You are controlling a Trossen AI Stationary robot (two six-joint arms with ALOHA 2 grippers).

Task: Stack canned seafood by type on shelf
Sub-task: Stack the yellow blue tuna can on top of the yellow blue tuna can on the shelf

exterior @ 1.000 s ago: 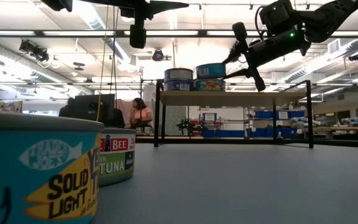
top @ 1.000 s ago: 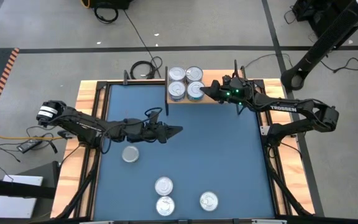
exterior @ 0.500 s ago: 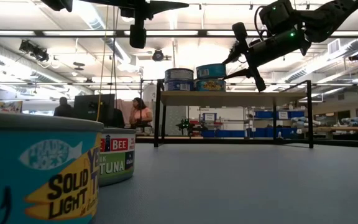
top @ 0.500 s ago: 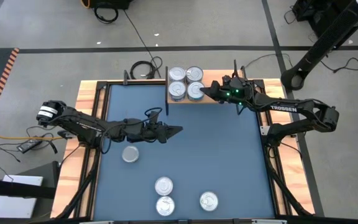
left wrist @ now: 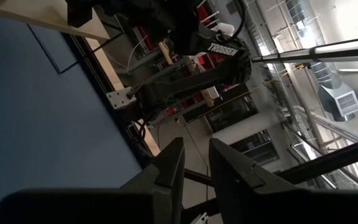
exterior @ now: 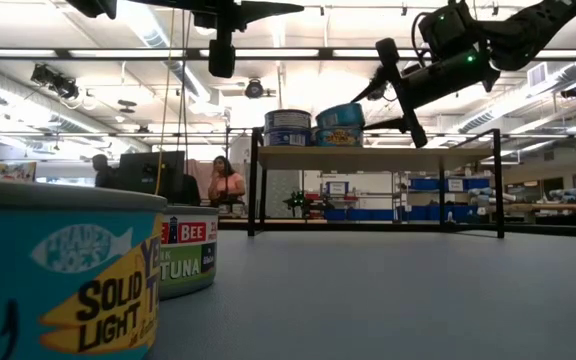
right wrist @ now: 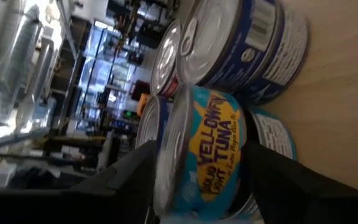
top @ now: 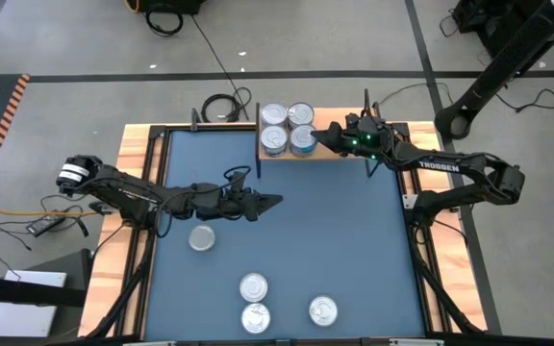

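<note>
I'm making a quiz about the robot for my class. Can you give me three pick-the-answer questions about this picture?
1. Where is the right gripper?
A. at the shelf
B. over the table's middle
C. off the table

2. How many loose cans sit on the blue table?
A. two
B. four
C. seven

3. How does the teal can on the shelf sit?
A. flat
B. tilted
C. upside down on the table

Answers: 1 A, the high view shows it at the shelf's cans. 2 B, the high view shows four. 3 B, the low view shows it leaning on the can below.

Robotics lab, ceiling ducts, storage racks
</note>
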